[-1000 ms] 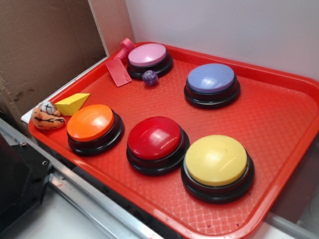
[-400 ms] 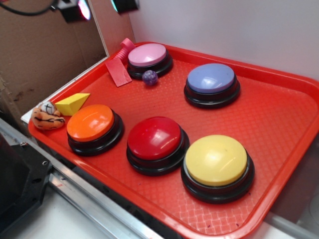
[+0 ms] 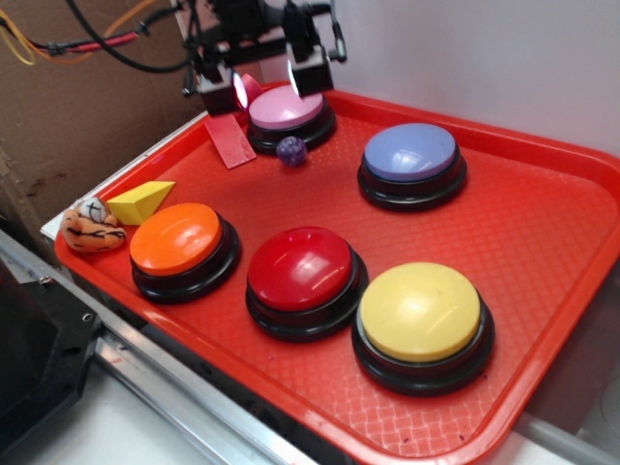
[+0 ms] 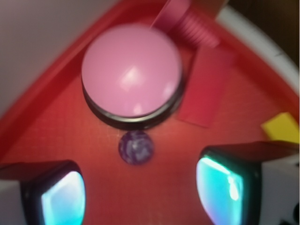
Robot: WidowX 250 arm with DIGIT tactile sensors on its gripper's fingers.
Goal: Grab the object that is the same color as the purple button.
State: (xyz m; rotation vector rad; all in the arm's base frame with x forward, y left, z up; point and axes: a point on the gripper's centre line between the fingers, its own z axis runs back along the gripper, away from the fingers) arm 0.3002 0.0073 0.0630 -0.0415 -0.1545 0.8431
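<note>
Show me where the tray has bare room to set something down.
Most open: the tray's right side, right of the purple button and yellow button. A smaller patch lies between the ball, orange button and red button. Crowded: the far corner around the pink button, under the gripper.

The small purple ball (image 3: 291,150) (image 4: 135,147), mottled with pale speckles and far smaller than any button, lies loose on the red tray's textured floor (image 3: 542,232), just in front of the pink button's black base (image 3: 263,140) and beside the flat pink-red wedge (image 3: 230,141). The purple button (image 3: 411,153), a large round lavender-blue dome on a black base, sits upright near the tray's back rim, well apart from the ball
</note>
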